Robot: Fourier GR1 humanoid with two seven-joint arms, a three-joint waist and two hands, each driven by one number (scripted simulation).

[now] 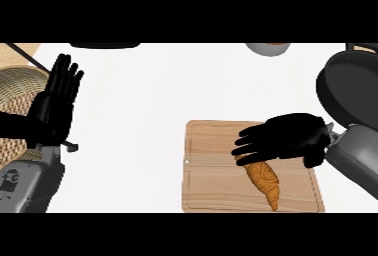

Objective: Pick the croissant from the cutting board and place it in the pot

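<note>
The right hand is working over the cutting board, which is lying on the white bench. The croissant is lying on the board's right half, its narrow tip pointing toward the board's near edge and its upper end disappearing under the hand.

The step in hand appears to be the grasp. To do it well, the hand should be closing across the croissant's thicker upper end, thumb on one flank and fingers on the other, and then lifting straight up so the pastry is not dragging along the wood.

The right hand's fingers are nearly straight over the croissant's top end and do not seem to be gripping it yet. Whether they are already touching it cannot be told, because the hand is hiding the contact.

The pot is sitting at the right edge, just beyond the board's far right corner, so the carry is looking short.

The left hand is resting near the left edge, fingers straight and pressed together, holding nothing.
</note>
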